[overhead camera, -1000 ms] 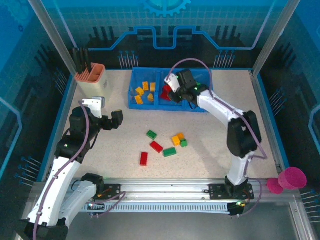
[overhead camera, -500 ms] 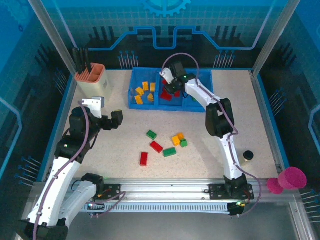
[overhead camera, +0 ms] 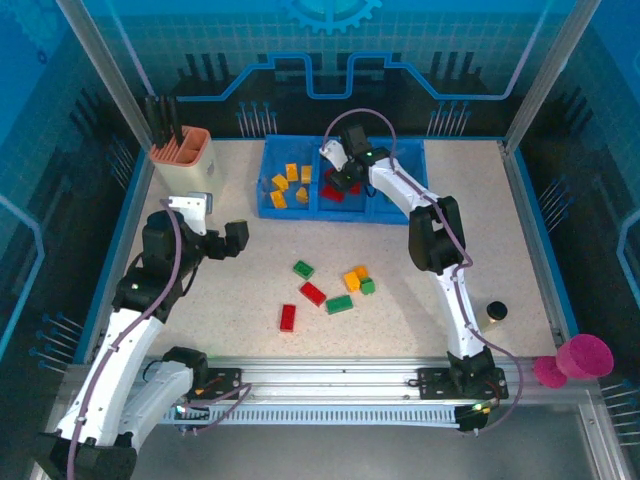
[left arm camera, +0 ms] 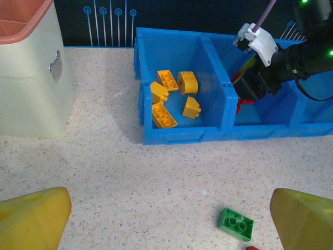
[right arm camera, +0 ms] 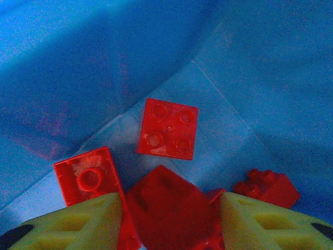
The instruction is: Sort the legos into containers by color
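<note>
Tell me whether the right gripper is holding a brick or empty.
Empty: the right gripper's fingers are opening and have let go of a red brick, above loose red bricks in the blue tray.

the right tool sits inside the middle compartment of the tray, a released lego between its fingers and a square lego just ahead. the tray lies ahead of the left tool, the cup ahead-left, a loose lego on the bench just ahead-right.
</note>
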